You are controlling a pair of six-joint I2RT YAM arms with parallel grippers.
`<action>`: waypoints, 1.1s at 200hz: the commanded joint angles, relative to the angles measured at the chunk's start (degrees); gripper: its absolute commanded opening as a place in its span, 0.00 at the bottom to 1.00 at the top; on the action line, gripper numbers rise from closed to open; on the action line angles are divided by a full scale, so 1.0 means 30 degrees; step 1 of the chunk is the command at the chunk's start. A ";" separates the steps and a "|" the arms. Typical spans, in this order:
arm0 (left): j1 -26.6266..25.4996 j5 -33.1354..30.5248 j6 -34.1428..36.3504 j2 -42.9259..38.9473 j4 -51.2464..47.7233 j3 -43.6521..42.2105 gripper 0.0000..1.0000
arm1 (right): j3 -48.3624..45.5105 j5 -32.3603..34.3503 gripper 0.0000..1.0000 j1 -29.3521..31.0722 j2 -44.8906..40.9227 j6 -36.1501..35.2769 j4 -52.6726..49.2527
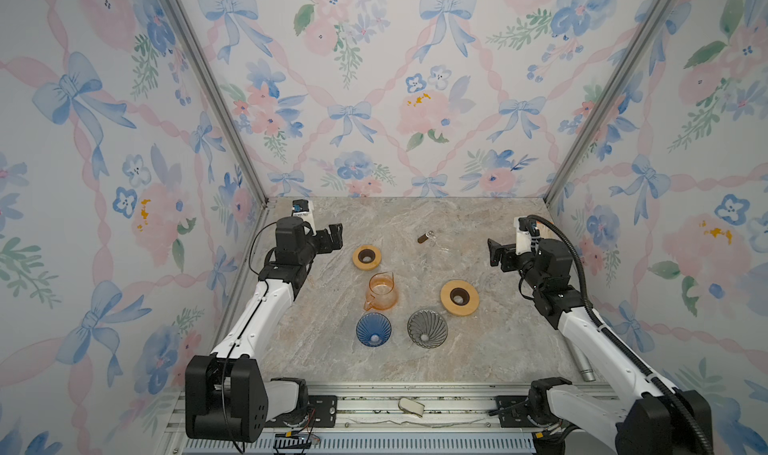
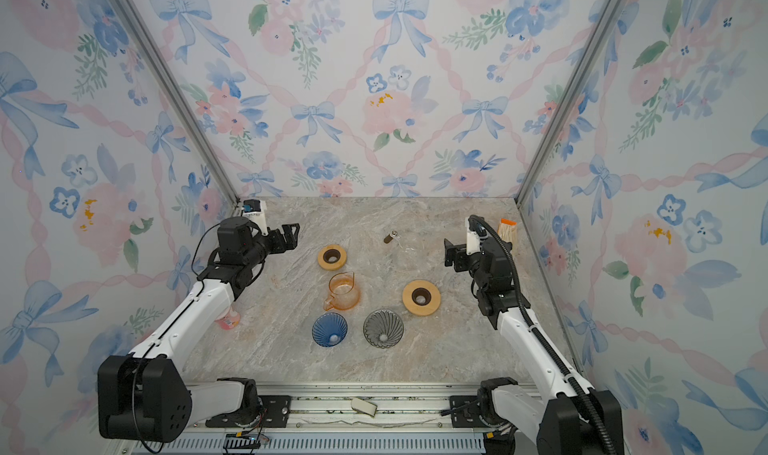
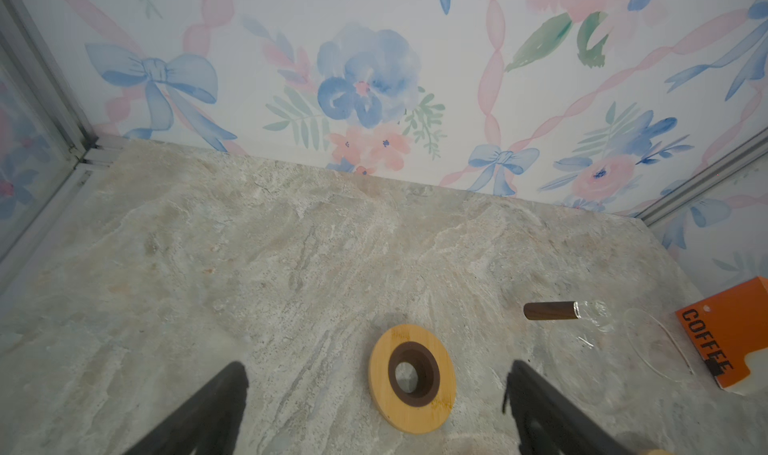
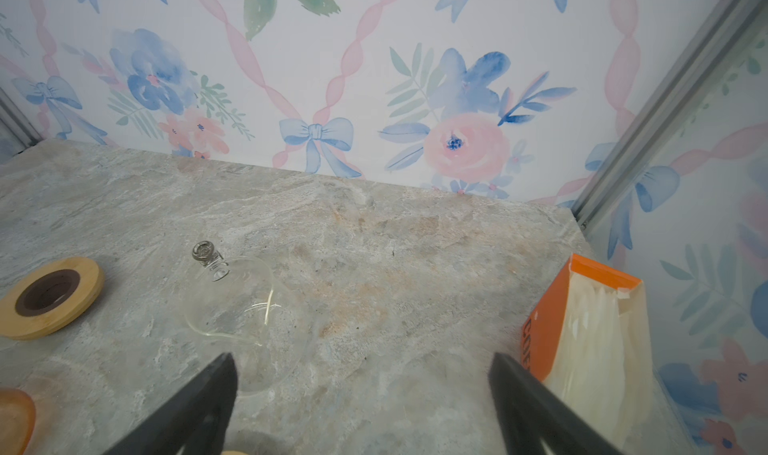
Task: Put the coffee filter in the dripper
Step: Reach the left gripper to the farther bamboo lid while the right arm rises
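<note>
White coffee filters (image 4: 598, 340) stand packed in an orange box (image 4: 548, 320).

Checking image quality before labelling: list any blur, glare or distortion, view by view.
Top views: soft, even light, faint shadows, strong wide-lens splay. Left wrist: left fingers blurred, close to the lens. Right wrist: thin glints on the clear server, its outline barely visible; right fingers blurred too.

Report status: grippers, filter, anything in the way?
Both open, empty: left gripper, right gripper. Untouched coffee filters in orange box, far right corner; blue dripper, grey dripper bare. Nothing between right gripper and box.
</note>
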 commanded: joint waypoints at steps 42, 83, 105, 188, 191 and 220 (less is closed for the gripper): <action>-0.0120 0.3597 -0.2332 0.3234 -0.1799 0.1411 0.98 | 0.2936 -0.1786 0.97 0.2361 0.0817 -0.0638 -0.3521; -0.0178 0.4523 -0.2879 0.5739 -0.1840 0.2026 0.98 | 0.2727 -0.2356 0.97 0.2829 0.0902 0.0028 -0.3328; -0.0200 0.5367 -0.3227 0.7230 -0.1839 0.2314 0.97 | 0.2140 -0.2445 0.97 0.2834 0.0867 0.0497 -0.2820; -0.0429 0.6517 -0.3941 1.0468 -0.1811 0.2952 0.84 | 0.1667 -0.3020 0.96 0.2892 0.1369 0.1027 -0.2218; -0.0441 0.6545 -0.3966 1.0527 -0.1804 0.2952 0.83 | 0.1668 -0.3038 0.97 0.2892 0.1387 0.1069 -0.2206; -0.0464 0.7259 -0.4174 1.1432 -0.1810 0.3087 0.71 | 0.1608 -0.3141 0.97 0.2892 0.1421 0.1320 -0.1959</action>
